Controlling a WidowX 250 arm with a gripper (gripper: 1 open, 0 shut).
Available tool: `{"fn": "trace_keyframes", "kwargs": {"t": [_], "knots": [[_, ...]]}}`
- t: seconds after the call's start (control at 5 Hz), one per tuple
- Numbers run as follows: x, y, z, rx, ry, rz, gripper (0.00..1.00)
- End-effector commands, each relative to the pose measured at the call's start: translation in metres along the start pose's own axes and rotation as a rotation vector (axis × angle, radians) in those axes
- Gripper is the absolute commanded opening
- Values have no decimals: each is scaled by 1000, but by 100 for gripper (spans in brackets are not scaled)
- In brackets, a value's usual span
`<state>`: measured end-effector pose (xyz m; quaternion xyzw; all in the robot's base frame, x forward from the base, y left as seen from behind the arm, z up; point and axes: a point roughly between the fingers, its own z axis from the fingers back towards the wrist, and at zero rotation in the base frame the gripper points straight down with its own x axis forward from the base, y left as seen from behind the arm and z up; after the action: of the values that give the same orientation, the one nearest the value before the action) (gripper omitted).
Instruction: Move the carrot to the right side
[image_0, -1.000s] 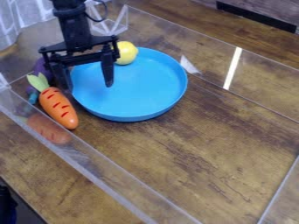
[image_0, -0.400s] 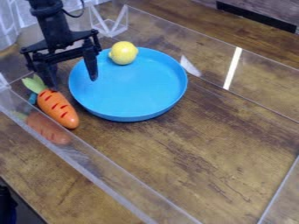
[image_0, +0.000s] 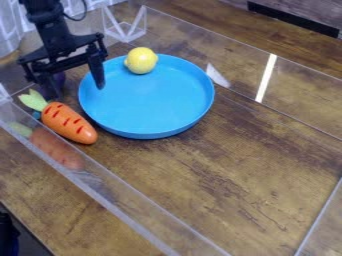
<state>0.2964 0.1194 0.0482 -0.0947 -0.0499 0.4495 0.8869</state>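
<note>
The carrot (image_0: 67, 122), orange with dark grooves and a green leafy top, lies on the wooden table just left of the blue plate (image_0: 160, 110). Its leafy end points to the upper left. My black gripper (image_0: 67, 80) hangs just behind the carrot, over the plate's left rim. It points down and is open, with nothing between its fingers. One fingertip (image_0: 98, 78) is above the plate's edge and the other is out over the table to the left.
A yellow round fruit (image_0: 140, 60) sits on the far part of the plate. A clear plastic wall (image_0: 120, 195) runs along the front left, close to the carrot. Bare wood stretches to the right of the plate.
My gripper has moved left, from over the plate to its left rim, and rolled a little. The carrot's leafy end now sits slightly further left.
</note>
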Motion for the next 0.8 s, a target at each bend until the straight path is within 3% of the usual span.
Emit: {"fn": "trace_keyframes", "kwargs": {"t": [0.0, 0.6], "knots": [[6, 12, 0, -10, -54, 17, 100], [4, 26, -16, -1, -102, 40, 100]]}}
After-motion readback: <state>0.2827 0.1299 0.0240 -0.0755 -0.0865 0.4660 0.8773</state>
